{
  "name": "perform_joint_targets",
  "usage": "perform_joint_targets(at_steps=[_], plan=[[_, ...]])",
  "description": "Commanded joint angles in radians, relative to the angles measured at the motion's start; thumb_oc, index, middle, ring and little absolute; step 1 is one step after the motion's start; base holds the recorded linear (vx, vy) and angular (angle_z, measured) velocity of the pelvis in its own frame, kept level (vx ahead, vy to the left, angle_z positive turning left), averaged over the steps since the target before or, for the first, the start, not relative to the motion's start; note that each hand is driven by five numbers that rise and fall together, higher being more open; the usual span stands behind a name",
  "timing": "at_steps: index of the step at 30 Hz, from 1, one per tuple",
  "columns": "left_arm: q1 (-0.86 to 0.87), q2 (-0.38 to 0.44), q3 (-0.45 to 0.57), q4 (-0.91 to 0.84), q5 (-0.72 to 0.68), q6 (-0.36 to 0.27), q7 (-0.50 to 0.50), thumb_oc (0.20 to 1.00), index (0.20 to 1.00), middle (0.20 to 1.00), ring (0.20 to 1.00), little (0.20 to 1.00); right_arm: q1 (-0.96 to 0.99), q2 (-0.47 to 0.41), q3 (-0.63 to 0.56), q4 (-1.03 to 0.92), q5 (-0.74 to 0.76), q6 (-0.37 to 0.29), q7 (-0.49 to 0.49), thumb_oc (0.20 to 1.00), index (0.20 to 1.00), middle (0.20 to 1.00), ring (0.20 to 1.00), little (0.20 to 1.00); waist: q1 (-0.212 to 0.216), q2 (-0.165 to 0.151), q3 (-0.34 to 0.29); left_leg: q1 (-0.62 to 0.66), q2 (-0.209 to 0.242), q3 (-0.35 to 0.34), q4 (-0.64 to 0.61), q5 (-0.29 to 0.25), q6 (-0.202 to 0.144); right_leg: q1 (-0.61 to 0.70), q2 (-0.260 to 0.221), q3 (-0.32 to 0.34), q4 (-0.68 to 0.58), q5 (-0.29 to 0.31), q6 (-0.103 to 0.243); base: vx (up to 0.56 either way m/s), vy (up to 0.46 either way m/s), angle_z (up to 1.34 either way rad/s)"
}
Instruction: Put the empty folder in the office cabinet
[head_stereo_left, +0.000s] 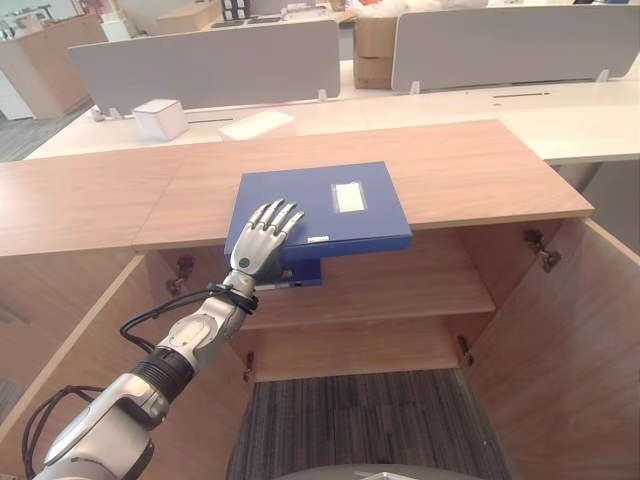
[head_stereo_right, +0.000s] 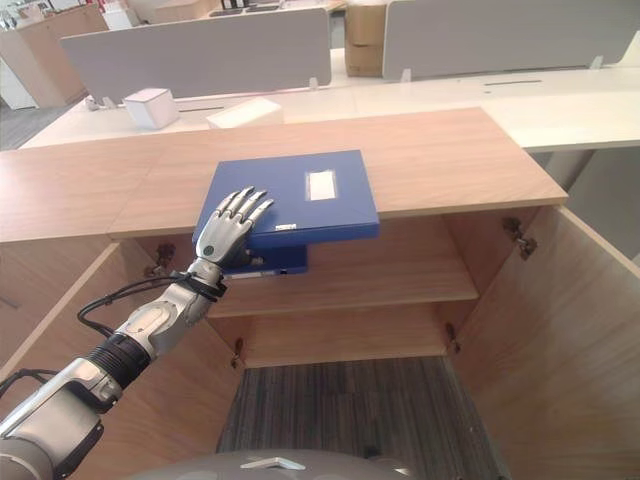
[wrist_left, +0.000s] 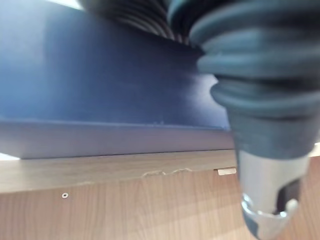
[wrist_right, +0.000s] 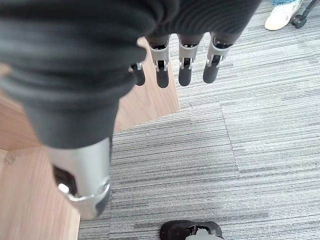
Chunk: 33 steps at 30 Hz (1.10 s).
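Blue folder (head_stereo_left: 325, 208) atop open cabinet (head_stereo_left: 450, 180) — left robot hand (head_stereo_left: 266, 232) flat on it.

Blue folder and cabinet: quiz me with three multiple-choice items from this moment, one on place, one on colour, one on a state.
1. Where does the blue folder lie?
A. on the cabinet top, overhanging its front edge
B. on the inner shelf
C. on the carpet

2. What colour is the small box on the desk behind?
A. red
B. white
C. black

3. How are the cabinet doors?
A. both shut
B. one shut
C. both swung open

Answers:
1 A: the folder rests on the cabinet top, its near edge past the front, with the left hand laid on its corner.
2 B: the box is white.
3 C: both doors stand open, the shelf showing.
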Motion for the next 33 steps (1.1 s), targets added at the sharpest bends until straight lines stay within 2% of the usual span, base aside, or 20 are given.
perform_joint_targets(at_steps=[1,9,10,11,12,13,14,15,17,33], plan=[[-0.16,0.011,0.041,0.076,-0.011,0.005,0.025,1.0,1.0,1.0,1.0,1.0,-0.06,-0.024,0.037,0.06,-0.007,-0.023,-0.018,1.0,1.0,1.0,1.0,1.0,-0.006,-0.049,0.005,0.047,0.042,-0.019,0.0,-0.145,-0.049,-0.002,-0.055,-0.029,0.002,-0.034,0.091,0.0,0.0,0.0],[-0.157,0.008,0.038,0.08,-0.017,0.004,0.022,1.0,1.0,1.0,1.0,1.0,-0.063,-0.024,0.032,0.06,0.002,-0.025,-0.02,1.0,1.0,1.0,1.0,1.0,-0.008,-0.049,0.007,0.047,0.043,-0.016,0.0,-0.144,-0.049,-0.002,-0.053,-0.028,0.002,-0.035,0.09,0.0,0.0,0.0],[-0.156,0.009,0.04,0.08,-0.019,0.004,0.022,0.881,0.881,0.881,0.881,0.881,-0.062,-0.025,0.03,0.062,0.002,-0.024,-0.02,1.0,1.0,1.0,1.0,1.0,-0.007,-0.049,0.006,0.047,0.043,-0.016,0.0,-0.144,-0.05,-0.001,-0.053,-0.028,0.002,-0.035,0.09,0.0,0.0,0.0],[-0.155,0.009,0.041,0.079,-0.021,0.003,0.022,0.843,0.843,0.843,0.843,0.843,-0.062,-0.025,0.03,0.062,0.003,-0.024,-0.02,1.0,1.0,1.0,1.0,1.0,-0.007,-0.049,0.006,0.047,0.043,-0.016,0.0,-0.143,-0.05,-0.001,-0.053,-0.027,0.002,-0.035,0.09,0.0,0.0,0.0],[-0.155,0.01,0.042,0.078,-0.023,0.003,0.021,0.771,0.771,0.771,0.771,0.771,-0.061,-0.025,0.029,0.063,0.003,-0.024,-0.02,1.0,1.0,1.0,1.0,1.0,-0.007,-0.05,0.006,0.047,0.043,-0.015,0.0,-0.143,-0.05,0.0,-0.052,-0.028,0.002,-0.035,0.089,0.0,0.0,0.0],[-0.155,0.01,0.042,0.078,-0.023,0.003,0.021,0.592,0.592,0.592,0.592,0.592,-0.061,-0.025,0.029,0.063,0.003,-0.024,-0.02,1.0,1.0,1.0,1.0,1.0,-0.007,-0.05,0.006,0.047,0.043,-0.015,0.0,-0.143,-0.05,0.0,-0.052,-0.028,0.002,-0.035,0.089,0.0,0.0,0.0],[-0.155,0.01,0.043,0.078,-0.024,0.003,0.02,0.485,0.485,0.485,0.485,0.485,-0.06,-0.025,0.029,0.063,0.004,-0.024,-0.021,1.0,1.0,1.0,1.0,1.0,-0.007,-0.05,0.006,0.047,0.044,-0.016,0.0,-0.143,-0.05,0.001,-0.052,-0.028,0.002,-0.036,0.089,0.0,0.0,0.0],[-0.157,0.011,0.043,0.076,-0.027,0.002,0.019,0.222,0.222,0.222,0.222,0.222,-0.061,-0.025,0.027,0.063,0.005,-0.024,-0.021,1.0,1.0,1.0,1.0,1.0,-0.007,-0.051,0.006,0.047,0.044,-0.016,0.0,-0.142,-0.05,0.001,-0.052,-0.028,0.002,-0.036,0.089,0.0,0.0,0.0],[-0.156,0.013,0.044,0.072,-0.026,0.001,0.018,0.2,0.2,0.2,0.2,0.2,-0.06,-0.025,0.027,0.063,0.005,-0.024,-0.021,1.0,1.0,1.0,1.0,1.0,-0.007,-0.051,0.006,0.046,0.044,-0.017,0.0,-0.142,-0.05,0.001,-0.052,-0.028,0.002,-0.036,0.089,0.0,0.0,0.0],[-0.15,0.025,0.057,0.037,-0.04,-0.007,0.021,0.2,0.2,0.2,0.2,0.2,-0.059,-0.025,0.009,0.065,0.021,-0.026,-0.027,1.0,1.0,1.0,1.0,1.0,-0.008,-0.053,0.008,0.038,0.046,-0.011,0.0,-0.137,-0.052,-0.007,-0.05,-0.028,0.002,-0.033,0.09,0.0,0.0,0.0]])
